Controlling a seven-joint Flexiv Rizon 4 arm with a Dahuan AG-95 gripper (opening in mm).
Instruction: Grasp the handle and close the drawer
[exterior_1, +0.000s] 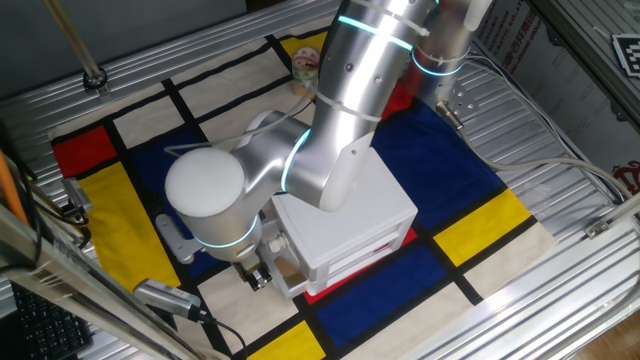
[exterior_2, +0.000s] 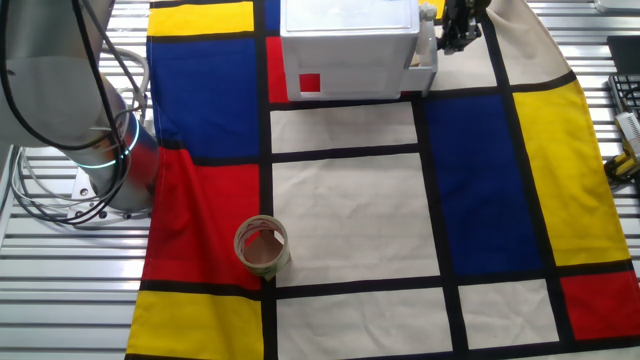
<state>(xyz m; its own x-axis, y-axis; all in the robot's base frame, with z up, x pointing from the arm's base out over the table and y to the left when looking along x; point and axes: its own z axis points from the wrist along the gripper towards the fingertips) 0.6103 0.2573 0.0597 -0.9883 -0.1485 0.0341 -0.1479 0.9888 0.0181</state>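
The white mini cabinet stands on the coloured cloth; it also shows at the top of the other fixed view. Its white drawer sticks out a little from the cabinet's front. My gripper is pressed right up to the drawer front, with dark fingers drawn close together at its centre. The handle is hidden between the fingers. The arm's big elbow joint covers the cabinet's left side.
A roll of tape stands on the cloth far from the cabinet. The robot base with cables sits at the cloth's edge. A grey bracket is fixed to the arm's wrist, and a silver camera with a cable is mounted near the gripper.
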